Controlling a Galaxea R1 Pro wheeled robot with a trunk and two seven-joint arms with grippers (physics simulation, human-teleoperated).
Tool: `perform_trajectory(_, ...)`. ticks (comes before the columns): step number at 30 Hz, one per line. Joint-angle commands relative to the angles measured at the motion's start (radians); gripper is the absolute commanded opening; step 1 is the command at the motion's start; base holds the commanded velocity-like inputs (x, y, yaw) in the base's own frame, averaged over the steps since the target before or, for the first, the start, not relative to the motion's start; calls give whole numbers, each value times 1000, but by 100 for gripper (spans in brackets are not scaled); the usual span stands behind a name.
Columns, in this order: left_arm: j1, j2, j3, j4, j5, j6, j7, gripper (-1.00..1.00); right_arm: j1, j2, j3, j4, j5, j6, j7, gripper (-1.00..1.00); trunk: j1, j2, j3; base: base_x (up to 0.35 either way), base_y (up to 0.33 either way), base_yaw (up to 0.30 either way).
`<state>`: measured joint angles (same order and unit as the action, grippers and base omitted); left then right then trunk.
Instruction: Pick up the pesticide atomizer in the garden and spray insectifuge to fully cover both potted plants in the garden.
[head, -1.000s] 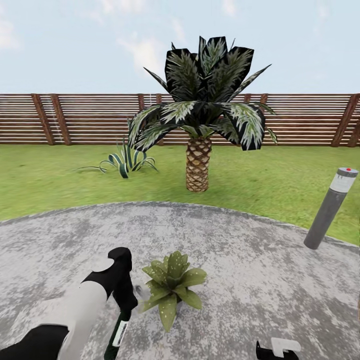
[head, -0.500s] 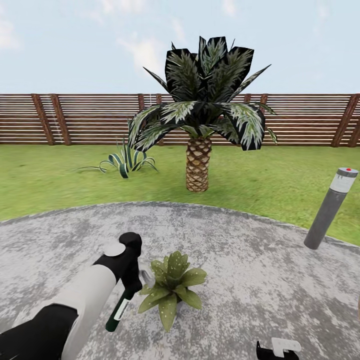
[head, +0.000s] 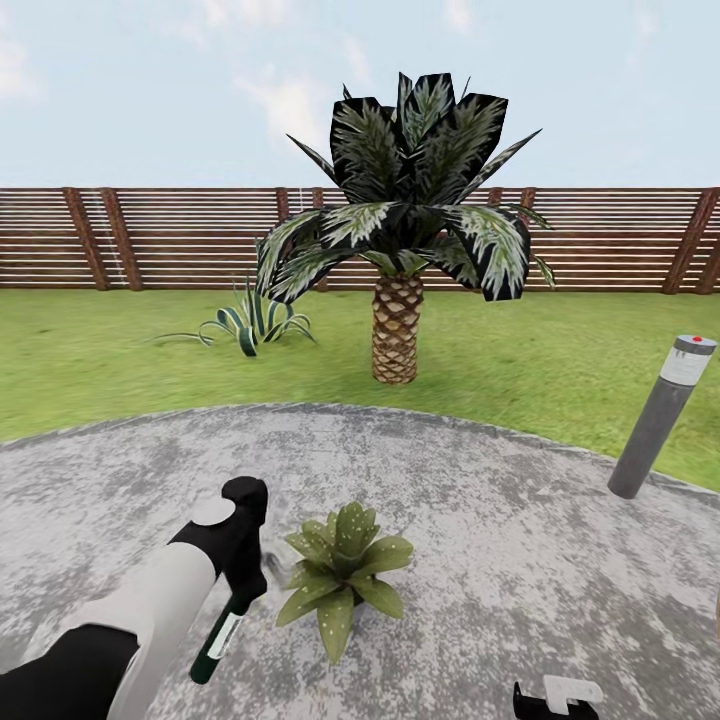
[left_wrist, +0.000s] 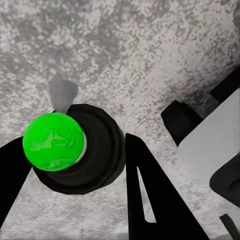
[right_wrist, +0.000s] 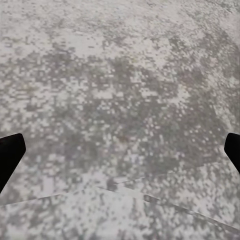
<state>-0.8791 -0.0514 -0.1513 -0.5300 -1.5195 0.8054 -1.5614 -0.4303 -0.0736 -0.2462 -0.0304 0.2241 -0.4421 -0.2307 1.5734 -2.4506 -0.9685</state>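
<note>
I hold the atomizer in my left hand, fingers clamped on its dark body; in the left wrist view its green cap sits between my fingers. It hangs tilted, head up near my hand and base angled down toward me, just beside the potted plant on the patio.

I judge the step in hand to be spraying this plant. To do it well I should point the nozzle squarely at the rosette, because I cannot tell from here which way it faces. I would keep the bottle close over the leaves and sweep across them so the far leaves get covered too, not just the near side. I should keep the grip firm, as a slip would drop the bottle onto the paving.

My left arm reaches forward and down from the lower left, forearm rising to a bent wrist above the bottle. My right hand rests low by my side, and in the right wrist view its fingers stand wide apart over bare paving.
</note>
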Motion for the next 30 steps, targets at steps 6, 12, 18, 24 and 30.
perform_trajectory(6, -19, -73, -6, -9, -9, 15, -9, -100, -1, 0, -7, 1, 11, -3, -4, 100, 0, 0, -1, 0, 0, 0)
perform_trajectory(12, -87, -80, -5, -40, -9, 14, -9, -100, -1, 0, -7, 1, 11, -3, -4, 100, 0, 0, -1, 0, 0, 0)
perform_trajectory(18, -74, -71, -5, -28, -14, 9, -9, -100, -1, 0, -7, 1, 11, -3, -4, 100, 0, 0, -1, 0, 0, 0)
perform_trajectory(24, -72, -75, -6, -25, -11, 10, -9, -100, -1, 0, -7, 1, 11, -3, -4, 100, 0, 0, -1, 0, 0, 0)
perform_trajectory(30, -74, -116, -4, -36, -10, 13, -9, -100, -1, 1, -7, 1, 11, -3, -4, 100, 0, 0, -1, 0, 0, 0)
